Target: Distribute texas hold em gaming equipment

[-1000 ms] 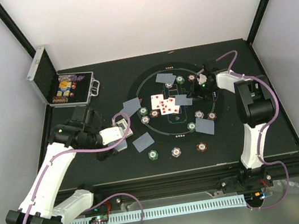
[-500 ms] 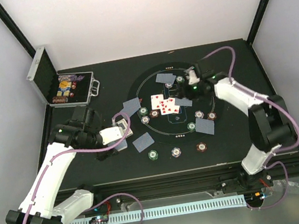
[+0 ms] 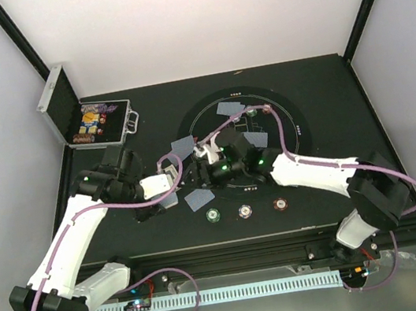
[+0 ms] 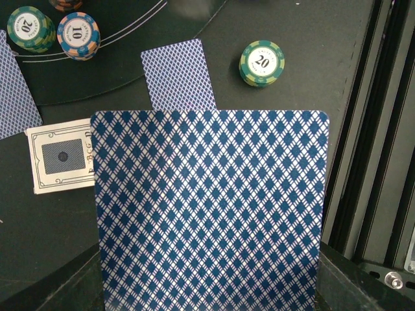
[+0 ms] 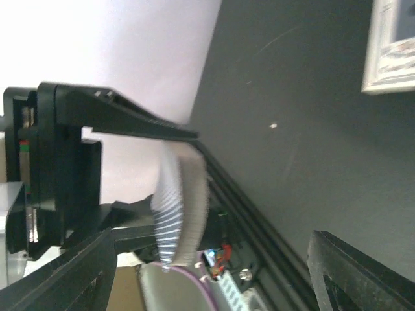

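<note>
My left gripper is shut on a deck of blue diamond-backed cards, which fills the lower middle of the left wrist view and hides the jaws. My right gripper reaches across the round mat toward that deck and stands open. In the right wrist view the deck shows edge-on, ahead of the spread fingers. Face-down cards lie at the mat's rim and beside it. A green chip, a white chip and a brown-red chip sit in a row near the front.
The open silver case stands at the back left with chips in it. A card box lies flat under the left gripper. A green 20 chip and two chip stacks lie close by. A black rail runs along the near edge.
My right arm has swung from the mat's far right side across to the left, up to the held deck, and its jaws have opened. The left arm has stayed still.
</note>
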`<state>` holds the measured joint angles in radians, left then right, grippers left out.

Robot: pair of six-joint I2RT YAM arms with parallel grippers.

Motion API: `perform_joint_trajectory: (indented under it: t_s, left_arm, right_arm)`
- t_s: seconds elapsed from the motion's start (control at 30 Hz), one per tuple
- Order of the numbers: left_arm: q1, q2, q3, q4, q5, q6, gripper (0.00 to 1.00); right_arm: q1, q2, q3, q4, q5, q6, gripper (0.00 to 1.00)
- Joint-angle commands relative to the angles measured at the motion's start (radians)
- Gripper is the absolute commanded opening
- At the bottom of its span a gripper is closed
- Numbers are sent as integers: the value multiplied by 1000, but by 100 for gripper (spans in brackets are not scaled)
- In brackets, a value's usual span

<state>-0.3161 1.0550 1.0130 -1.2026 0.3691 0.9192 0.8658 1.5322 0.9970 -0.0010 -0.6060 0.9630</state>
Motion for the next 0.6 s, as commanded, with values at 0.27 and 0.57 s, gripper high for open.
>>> perform_joint_trajectory:
  t_s: [0.27,0.57]
  left_arm:
    - [2,-8,22,16,42,-8,1]
    - [2,-12,16,9,31,-6,2]
  right_arm:
    - [142,159,21,308,-60,198,78]
    - [141,291,90,391,-117,247,74]
